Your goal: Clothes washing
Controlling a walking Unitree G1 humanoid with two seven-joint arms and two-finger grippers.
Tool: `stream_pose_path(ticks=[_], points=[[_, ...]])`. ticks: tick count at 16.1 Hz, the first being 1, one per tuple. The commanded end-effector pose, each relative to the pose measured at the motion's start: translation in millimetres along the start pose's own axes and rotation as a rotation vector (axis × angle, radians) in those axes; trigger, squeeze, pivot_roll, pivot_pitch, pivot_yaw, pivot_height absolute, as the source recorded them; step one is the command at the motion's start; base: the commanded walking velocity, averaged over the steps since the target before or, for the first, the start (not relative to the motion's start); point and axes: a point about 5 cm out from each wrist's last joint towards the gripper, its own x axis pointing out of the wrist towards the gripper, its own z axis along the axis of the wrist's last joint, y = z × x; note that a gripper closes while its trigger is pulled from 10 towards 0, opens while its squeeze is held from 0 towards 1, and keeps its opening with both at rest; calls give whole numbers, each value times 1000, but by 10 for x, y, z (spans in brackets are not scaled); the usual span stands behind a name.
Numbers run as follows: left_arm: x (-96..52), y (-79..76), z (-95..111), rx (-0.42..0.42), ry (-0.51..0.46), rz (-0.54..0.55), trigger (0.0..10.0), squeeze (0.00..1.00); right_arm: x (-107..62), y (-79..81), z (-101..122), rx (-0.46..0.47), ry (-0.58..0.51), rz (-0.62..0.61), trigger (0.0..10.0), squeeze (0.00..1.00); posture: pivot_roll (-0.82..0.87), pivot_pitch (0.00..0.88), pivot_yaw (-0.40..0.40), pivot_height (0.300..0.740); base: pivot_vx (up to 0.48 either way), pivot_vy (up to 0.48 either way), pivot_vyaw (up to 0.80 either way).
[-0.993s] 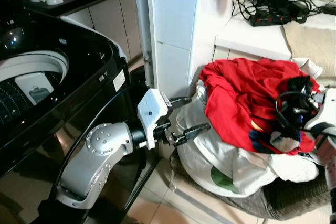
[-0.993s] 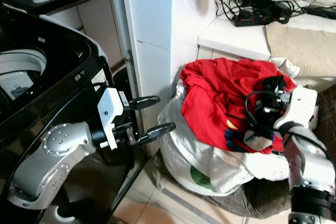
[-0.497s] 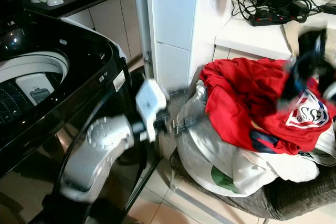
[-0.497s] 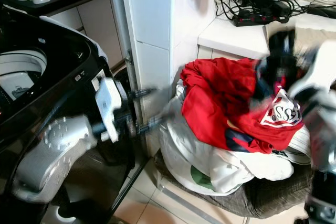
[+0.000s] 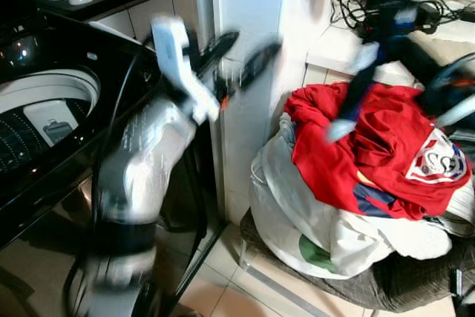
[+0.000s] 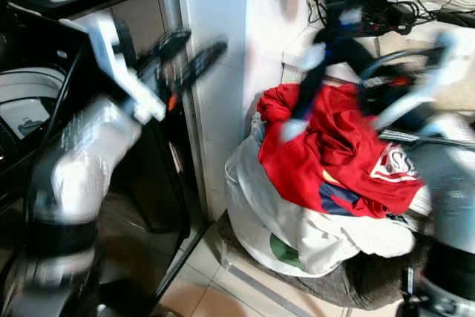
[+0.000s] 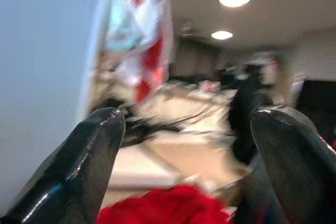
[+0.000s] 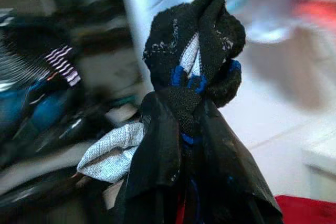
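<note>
**End effector on my right arm holds a sock above the pile; the washer has yet to receive it**

Right end effector (image 8: 184, 129) is clamped on a dark knitted sock with blue trim and a pale grey toe (image 8: 197, 72), and the wrist view shows the fabric bunched between my two black fingers. In the head views the sock hangs blurred above the heap of laundry, with its pale toe dangling over the red jersey with a white crest (image 5: 386, 146). That jersey lies on top of a white garment with a green print (image 5: 312, 239), and both sit piled on a grey-brown cushioned seat with a metal frame, raised off the tiled floor, beside the white pillar (image 5: 249, 42).

My left end effector (image 5: 241, 57) is raised in front of the pillar with its fingers spread apart and nothing between them.

The black top-loading washing machine (image 5: 111, 72) stands to my left with its lid up and its white drum opening (image 5: 44, 113) exposed. I can make out no clothing in the part of the drum that shows.

I judge the task to be at an early stage: one sock is picked and in the air, it must yet cross to the drum, and the jersey, the white garment and whatever lies beneath them are left to load.
</note>
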Motion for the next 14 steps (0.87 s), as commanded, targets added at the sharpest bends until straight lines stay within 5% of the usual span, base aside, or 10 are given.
stream_pose_path(ticks=[1,5,6,10,14], points=[[97,-68,25,-59,31,-76,10000,1000,91,124,-8,-47,32,71,0,0,-42,0,17,740,0,0,0],[316,-191,148,-204,34,-165,10000,1000,185,300,-114,-121,143,160,0,0,-45,0,17,740,0,0,0],[322,-231,66,-234,99,-191,10000,0,205,333,-121,-140,155,175,0,0,-47,0,19,740,0,0,0],[334,-207,-73,-241,166,-124,10000,0,241,403,-117,-152,154,206,0,0,-45,0,17,740,0,0,0],[350,-88,-89,-134,197,-11,10000,0,246,428,-117,-158,158,220,0,0,-45,0,16,740,0,0,0]])
